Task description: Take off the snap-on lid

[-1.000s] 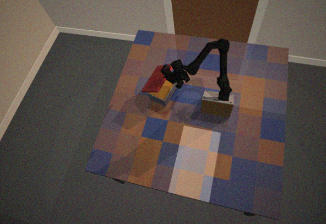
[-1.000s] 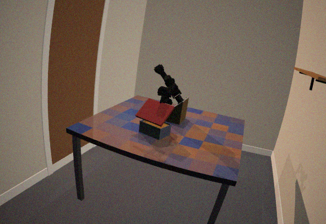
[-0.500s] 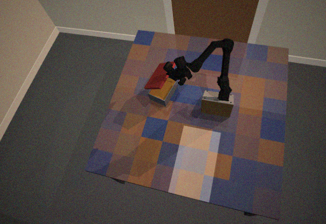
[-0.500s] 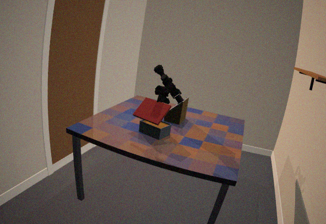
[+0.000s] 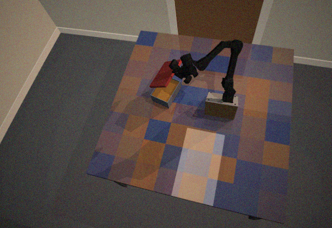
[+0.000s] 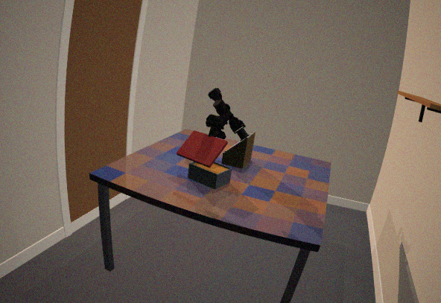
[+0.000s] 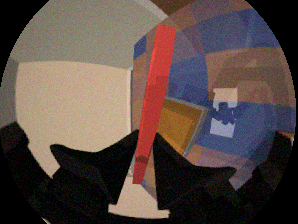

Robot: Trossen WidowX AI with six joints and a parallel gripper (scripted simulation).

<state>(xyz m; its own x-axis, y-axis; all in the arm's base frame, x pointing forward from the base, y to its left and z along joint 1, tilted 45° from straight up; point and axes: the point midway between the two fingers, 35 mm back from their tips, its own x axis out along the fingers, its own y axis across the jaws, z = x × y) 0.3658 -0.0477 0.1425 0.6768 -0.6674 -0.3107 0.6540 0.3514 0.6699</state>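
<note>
Lid [image 5: 163, 75] [image 6: 202, 148] [image 7: 155, 95]: red, tilted, above the box, pinched between the jaws. Storage box [image 5: 166, 92] [image 6: 209, 175] [image 7: 182, 125]: open, orange inside, standing nearer the worktop's [image 5: 157, 158] [image 6: 167, 196] left edge in the top view than its right. Arm [image 5: 233, 63] [image 6: 223, 112]: black, mounted on a pale-topped block [image 5: 221, 110] [image 6: 242, 155] well in from the corners.

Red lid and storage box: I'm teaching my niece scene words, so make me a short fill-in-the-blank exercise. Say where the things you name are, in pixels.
The gripper [image 5: 179, 75] [image 7: 147, 133] is shut on the ____. The lid's color is ____. The storage box [image 5: 160, 101] [image 6: 202, 178] stands on the ____. The inside of the box is ____.

Missing words: lid; red; table; orange.
</note>
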